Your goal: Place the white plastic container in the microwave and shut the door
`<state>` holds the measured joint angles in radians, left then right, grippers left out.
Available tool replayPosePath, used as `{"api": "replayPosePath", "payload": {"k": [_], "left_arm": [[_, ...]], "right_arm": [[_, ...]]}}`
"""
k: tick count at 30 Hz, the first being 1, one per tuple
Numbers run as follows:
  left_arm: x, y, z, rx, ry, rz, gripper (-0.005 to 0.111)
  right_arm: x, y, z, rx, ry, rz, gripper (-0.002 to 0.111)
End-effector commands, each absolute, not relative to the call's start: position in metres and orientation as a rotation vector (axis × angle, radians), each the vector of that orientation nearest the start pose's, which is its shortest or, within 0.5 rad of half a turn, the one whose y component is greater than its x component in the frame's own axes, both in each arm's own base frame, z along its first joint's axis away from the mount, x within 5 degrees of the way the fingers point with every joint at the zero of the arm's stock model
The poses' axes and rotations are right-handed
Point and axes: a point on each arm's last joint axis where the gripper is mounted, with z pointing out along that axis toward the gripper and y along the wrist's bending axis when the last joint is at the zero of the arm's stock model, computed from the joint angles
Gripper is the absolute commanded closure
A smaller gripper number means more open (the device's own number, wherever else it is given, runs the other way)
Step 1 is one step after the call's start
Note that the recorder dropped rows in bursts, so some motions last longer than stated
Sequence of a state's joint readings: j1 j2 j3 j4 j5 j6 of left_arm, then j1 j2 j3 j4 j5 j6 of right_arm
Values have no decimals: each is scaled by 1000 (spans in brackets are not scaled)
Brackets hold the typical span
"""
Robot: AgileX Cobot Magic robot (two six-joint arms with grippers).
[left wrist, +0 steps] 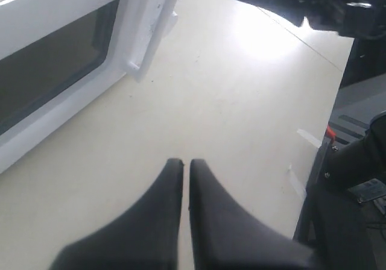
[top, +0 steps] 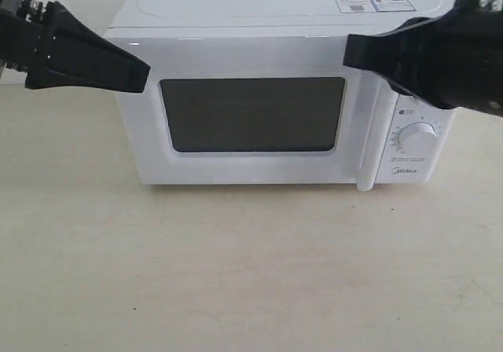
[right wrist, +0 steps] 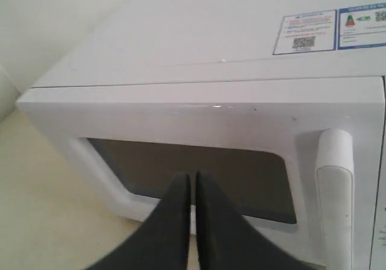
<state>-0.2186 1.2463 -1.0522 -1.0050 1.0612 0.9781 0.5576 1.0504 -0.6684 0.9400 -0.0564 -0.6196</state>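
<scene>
The white microwave (top: pixel 275 22) stands at the back middle of the table, its door (top: pixel 251 112) shut with the dark window facing me. The vertical bar handle (top: pixel 371 144) is on the door's right side, also seen in the right wrist view as the handle (right wrist: pixel 335 191). My left gripper (top: pixel 145 77) hovers shut and empty in front of the door's upper left corner. My right gripper (top: pixel 347 52) hovers shut and empty by the door's upper right, above the handle. Both hold nothing in the wrist views (left wrist: pixel 182 161) (right wrist: pixel 193 175). The white plastic container is out of view.
A round dial (top: pixel 417 138) sits on the microwave's right panel below the right arm. Stickers (top: pixel 375 2) lie on the microwave's top. The beige table (top: pixel 251 273) stretches in front. Dark equipment (left wrist: pixel 356 185) stands past the table's edge in the left wrist view.
</scene>
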Motion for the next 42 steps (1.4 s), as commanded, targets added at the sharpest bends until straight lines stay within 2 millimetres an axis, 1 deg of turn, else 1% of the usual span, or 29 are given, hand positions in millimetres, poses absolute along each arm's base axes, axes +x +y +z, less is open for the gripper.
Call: {"api": "replayPosePath", "payload": {"k": [1, 2, 3, 4, 5, 9, 11, 14, 16, 20, 23, 25, 30, 33, 38, 42], "left_arm": [[201, -116, 371, 936, 1980, -954, 102], [196, -115, 376, 935, 1957, -953, 102], [188, -113, 384, 937, 1921, -948, 102], [182, -112, 388, 939, 1903, -942, 102], [172, -110, 395, 944, 1874, -934, 102], [149, -105, 410, 923, 1821, -931, 102], [137, -103, 417, 915, 1788, -923, 102], [120, -99, 426, 878, 1768, -939, 102], [103, -96, 431, 873, 1755, -963, 102], [65, -90, 439, 939, 1686, -956, 102], [41, -84, 444, 943, 1626, -936, 102], [27, -81, 443, 928, 1601, -932, 102], [-1, -75, 423, 868, 1614, -978, 102], [-16, -71, 413, 873, 1587, -958, 102], [-38, -64, 409, 903, 1506, -866, 102], [-55, -61, 407, 907, 1454, -859, 102]], "right_arm": [[146, 93, 329, -239, 1745, 652, 108], [137, 89, 328, -244, 1728, 659, 108], [124, 81, 322, -254, 1710, 668, 108], [118, 78, 318, -257, 1707, 672, 108], [107, 73, 312, -271, 1695, 690, 108], [86, 68, 301, -309, 1700, 765, 108], [76, 68, 300, -371, 1711, 810, 108], [65, 70, 298, -451, 1738, 862, 108], [60, 72, 296, -493, 1758, 890, 108], [57, 73, 294, -524, 1778, 907, 108], [57, 73, 294, -524, 1778, 907, 108], [57, 73, 294, -524, 1778, 907, 108], [57, 73, 294, -524, 1778, 907, 108], [57, 73, 294, -524, 1778, 907, 108], [58, 73, 294, -522, 1776, 905, 108], [58, 73, 294, -522, 1776, 905, 108]]}}
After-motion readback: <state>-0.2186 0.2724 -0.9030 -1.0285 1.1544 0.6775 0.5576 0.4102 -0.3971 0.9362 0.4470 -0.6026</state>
